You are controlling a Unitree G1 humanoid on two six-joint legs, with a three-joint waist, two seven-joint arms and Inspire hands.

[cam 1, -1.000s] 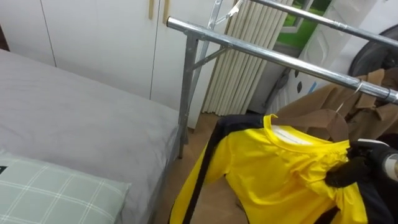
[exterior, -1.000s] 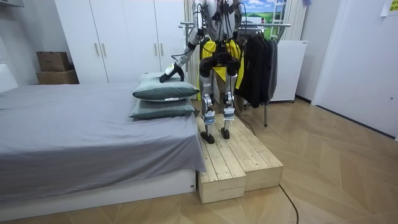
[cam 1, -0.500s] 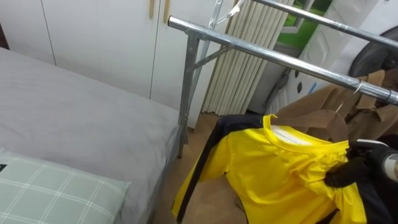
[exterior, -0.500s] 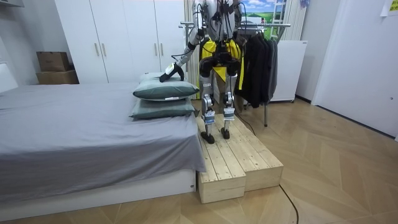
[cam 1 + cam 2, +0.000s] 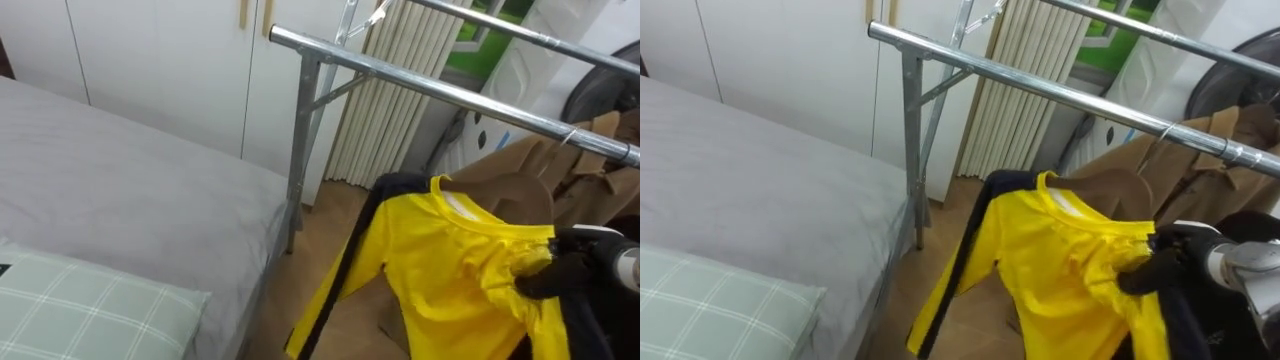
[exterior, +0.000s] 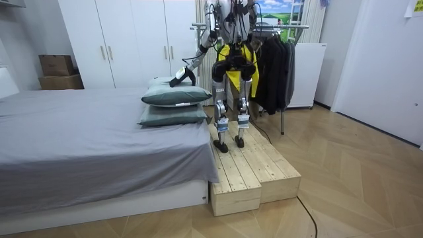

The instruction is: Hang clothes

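Observation:
A yellow shirt [image 5: 460, 260] with black trim hangs below the metal clothes rail [image 5: 430, 88], its collar up and its body bunched toward the right. My right hand [image 5: 562, 270] is starting to open on the bunched yellow cloth at the right edge, below the rail; it also shows in the right eye view [image 5: 1155, 265]. In the room view the shirt [image 6: 248, 56] hangs in front of my body, and my left hand [image 6: 181, 78] reaches out over the top pillow [image 6: 175, 96] on the bed. I stand on a wooden platform [image 6: 254, 168] facing the rack.
A brown garment [image 5: 515, 175] hangs on the rail behind the shirt. The rack's upright post [image 5: 298, 150] stands by the grey bed [image 5: 130, 200]. A checked green pillow [image 5: 90, 310] lies at lower left. Dark clothes [image 6: 274, 69] hang further along the rack; white wardrobes [image 6: 125, 39] stand behind.
The yellow shirt has swung to the right and gathered closer to my right hand, baring more floor under the rail. My left arm stays over the pillow.

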